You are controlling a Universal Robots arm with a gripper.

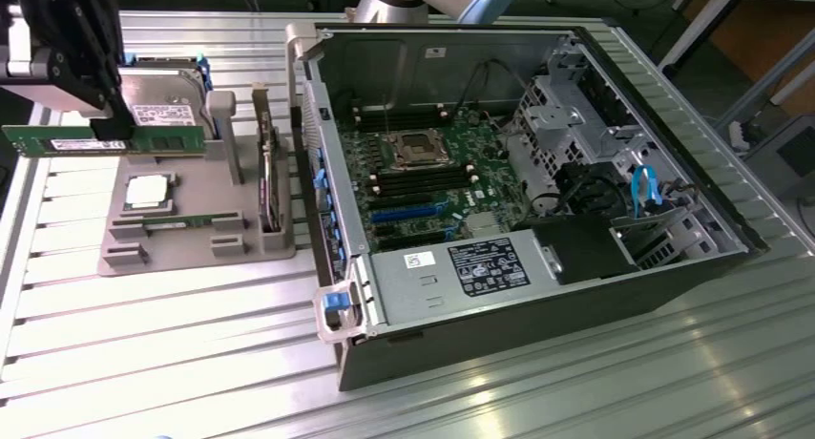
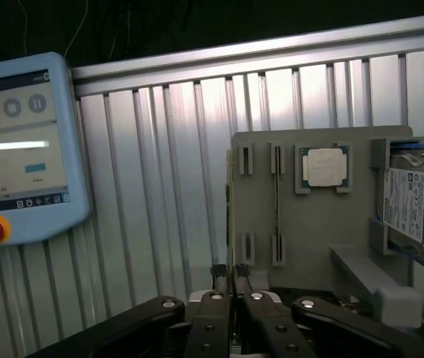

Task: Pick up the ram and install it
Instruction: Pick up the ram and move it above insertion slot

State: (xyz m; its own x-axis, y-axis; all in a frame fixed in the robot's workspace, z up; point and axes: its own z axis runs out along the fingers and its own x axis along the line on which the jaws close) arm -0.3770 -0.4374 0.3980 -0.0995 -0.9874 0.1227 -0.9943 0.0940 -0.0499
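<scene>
The ribbed metal table [image 1: 153, 353] carries the open computer case [image 1: 548, 296], which lies on its side with the motherboard [image 1: 440, 196] facing up. To the exterior view's left of the case sits the grey parts tray [image 1: 191, 258], holding a hard drive [image 1: 166, 97], an upright expansion card [image 1: 266, 186] and the square processor chip [image 1: 151, 193]. My gripper [image 1: 113, 124] hangs above the near end of that tray, clamped on the ram [image 1: 64, 141]. I hold the ram clear of the tray with its long side roughly level and its white label facing the exterior camera. In the wrist view my fingers [image 2: 212, 309] pinch the stick edge-on. I judge the step in hand to be the carry toward the board. To do it well, I want the stick level and unslipped in the pinch. It should pass the case's near wall [image 1: 309, 143] with room to spare. It should arrive parallel to the dark memory slots [image 1: 414, 183] beside the processor socket [image 1: 414, 151], with the notch matched, and be pressed straight down rather than rocked.
</scene>
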